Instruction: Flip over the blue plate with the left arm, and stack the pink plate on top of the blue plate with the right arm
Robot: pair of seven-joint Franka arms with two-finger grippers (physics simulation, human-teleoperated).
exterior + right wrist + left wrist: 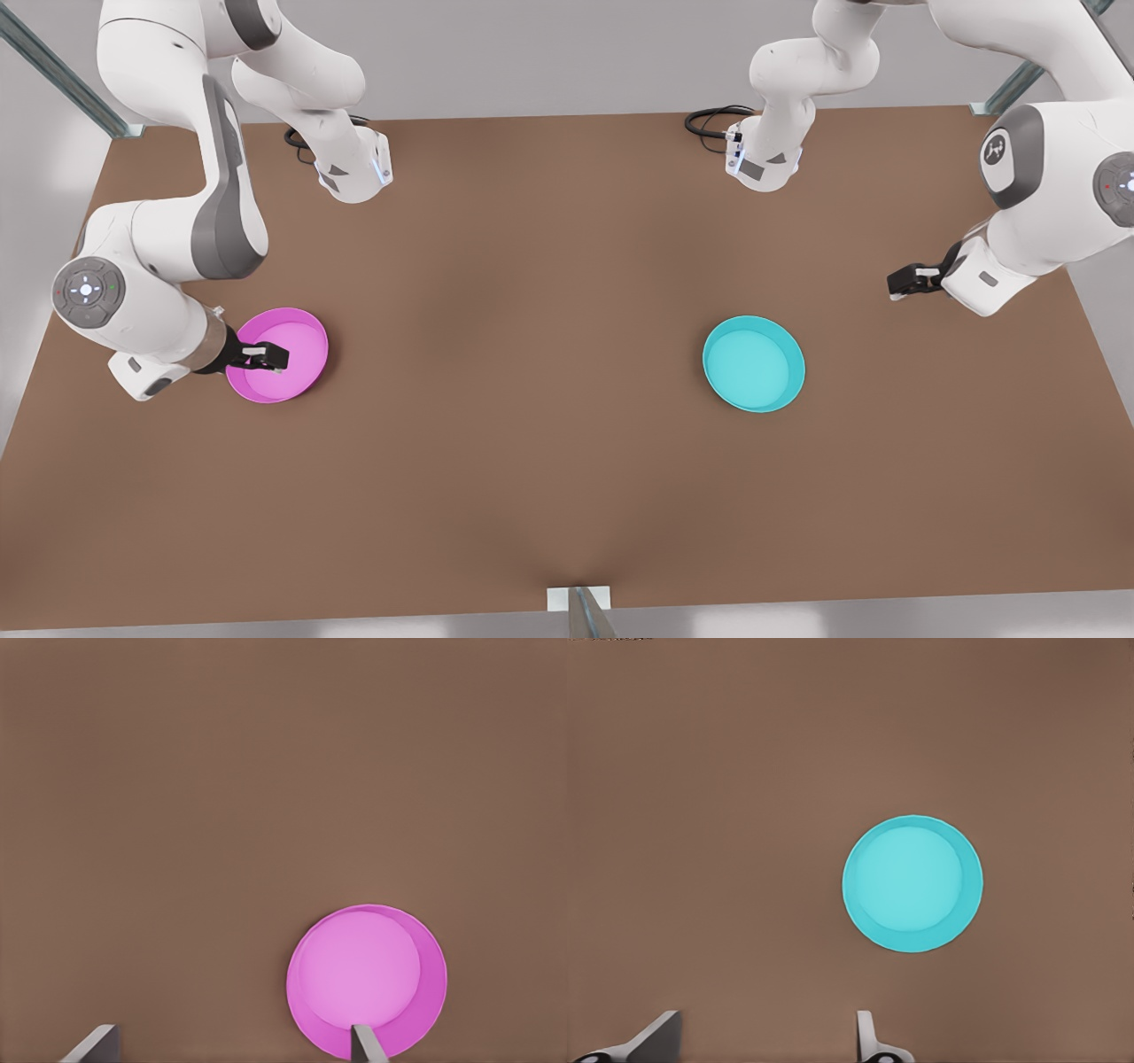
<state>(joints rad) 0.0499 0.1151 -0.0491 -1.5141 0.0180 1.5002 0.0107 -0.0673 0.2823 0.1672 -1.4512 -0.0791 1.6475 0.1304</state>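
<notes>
1. The right claw (270, 356) hangs over the pink plate (288, 341), fingers spread wide in its wrist view, gripping nothing.
2. The left claw (897, 283), also spread and empty, hovers well apart from the blue plate (754, 363), which sits rim-up below it.
3. Both round, smooth, low-rimmed plates rest on the bare brown counter (532, 425), nothing between them.

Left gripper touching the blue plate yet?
Apart. In the front view the left gripper sits off to the right of the blue plate, with bare table between them. The left wrist view shows open fingers short of the plate.
</notes>
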